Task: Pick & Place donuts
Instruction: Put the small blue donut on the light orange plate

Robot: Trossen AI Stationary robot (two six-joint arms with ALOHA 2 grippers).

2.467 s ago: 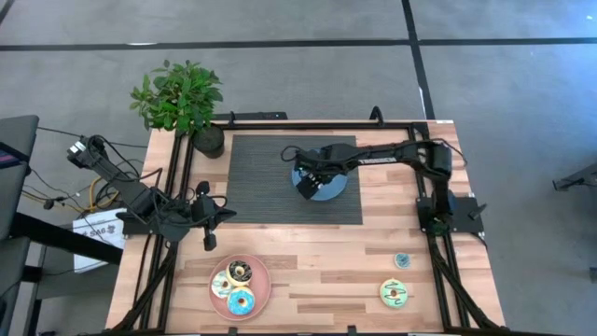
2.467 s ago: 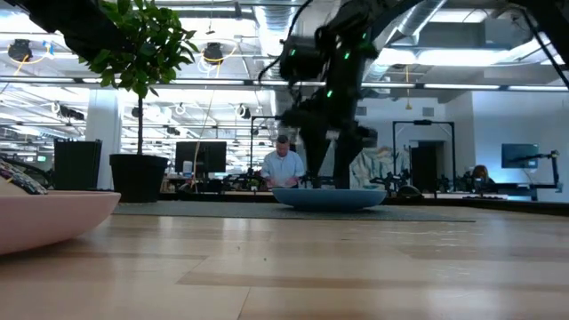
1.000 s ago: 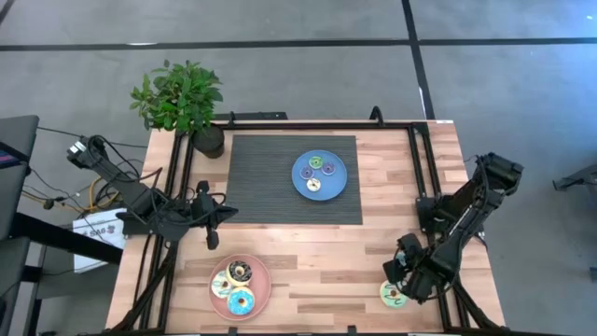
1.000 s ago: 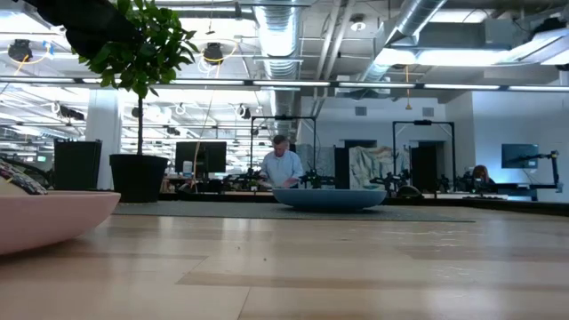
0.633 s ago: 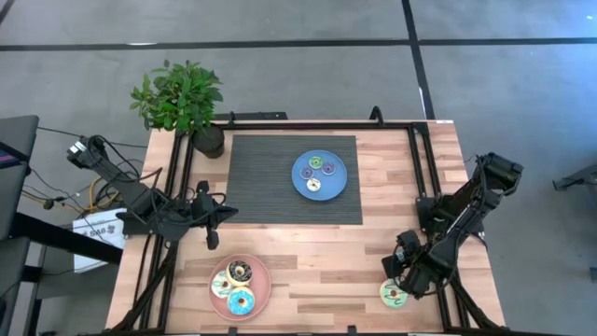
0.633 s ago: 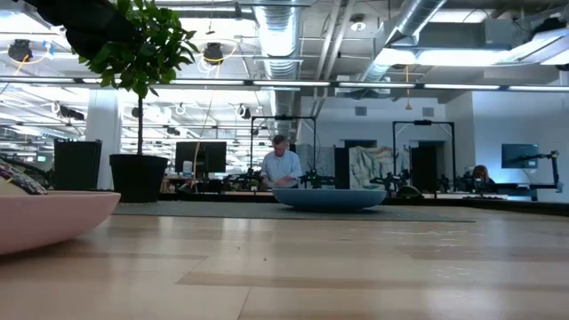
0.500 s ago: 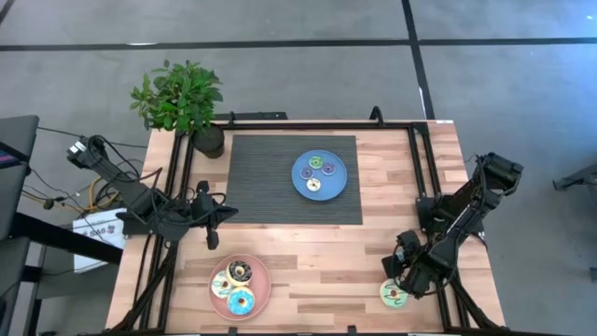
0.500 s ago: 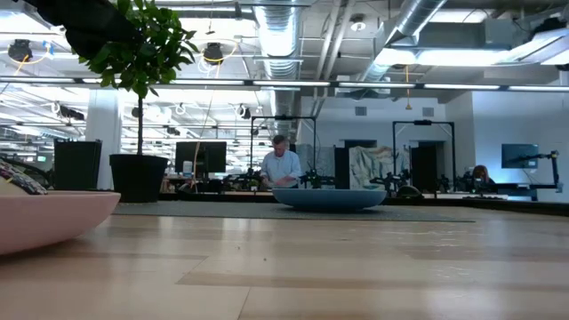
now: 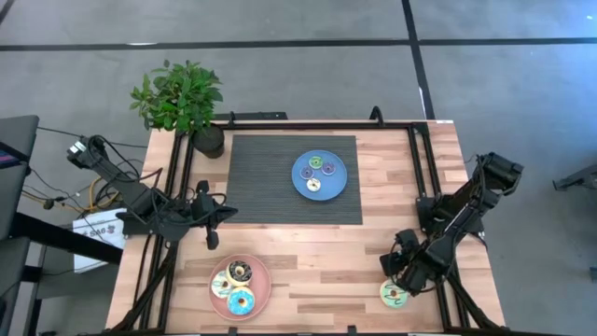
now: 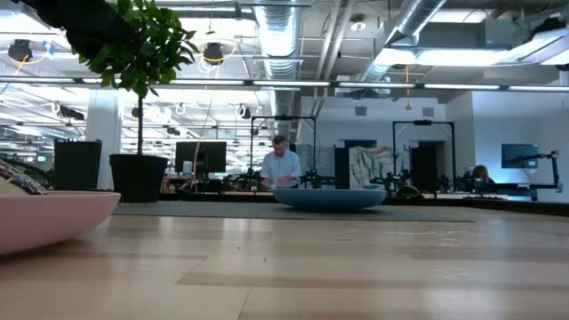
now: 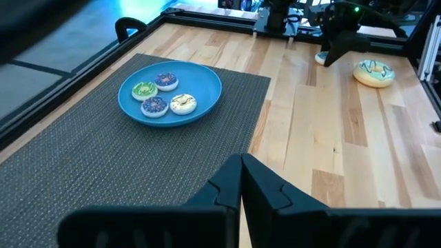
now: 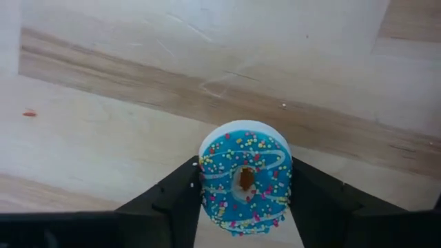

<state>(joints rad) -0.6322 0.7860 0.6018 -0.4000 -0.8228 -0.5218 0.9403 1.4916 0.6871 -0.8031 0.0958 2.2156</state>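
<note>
Small teal donut (image 12: 244, 177) clamped between right gripper (image 12: 242, 189) fingers, just above table (image 9: 317, 252) near green-iced donut (image 9: 394, 294). Left gripper (image 11: 240, 180) shut, empty, over dark mat (image 11: 103, 165).

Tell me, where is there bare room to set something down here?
The wood between the pink plate and the green donut is bare, as is the mat beside the blue plate. It is crowded near the right end effector, which holds a small blue donut.
</note>
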